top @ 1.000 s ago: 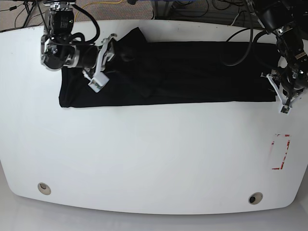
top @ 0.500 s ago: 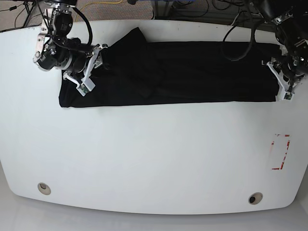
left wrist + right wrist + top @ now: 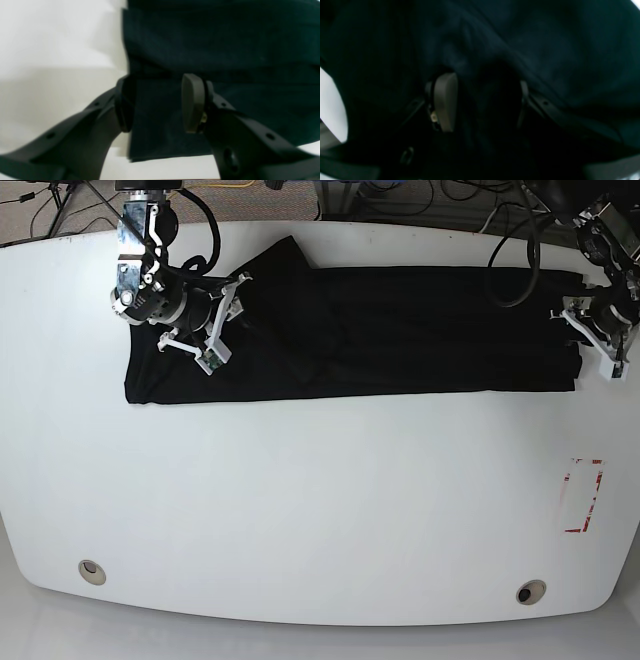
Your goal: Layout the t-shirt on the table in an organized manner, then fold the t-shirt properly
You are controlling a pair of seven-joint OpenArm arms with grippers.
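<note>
The black t-shirt (image 3: 380,330) lies in a long flat band across the far half of the white table (image 3: 320,500), with a bunched sleeve at its far left. My right gripper (image 3: 222,320) hovers low over the shirt's left part. In the right wrist view it (image 3: 483,102) stands open, with dark cloth (image 3: 545,50) under and around both fingers. My left gripper (image 3: 590,340) is at the shirt's right end. In the left wrist view it (image 3: 158,105) is open and straddles the cloth's (image 3: 225,50) side edge, one finger (image 3: 123,107) at the edge and the other pad (image 3: 191,102) over the fabric.
A red tape rectangle (image 3: 583,495) marks the table near its right edge. Two round metal grommets (image 3: 92,571) (image 3: 530,591) sit by the front edge. Cables (image 3: 230,190) hang beyond the far edge. Bare white tabletop stretches in front of the shirt.
My right gripper swung left, then back right over the shirt's left part. My left gripper moved from the shirt's near right corner toward the far edge. The shirt looks unmoved.
</note>
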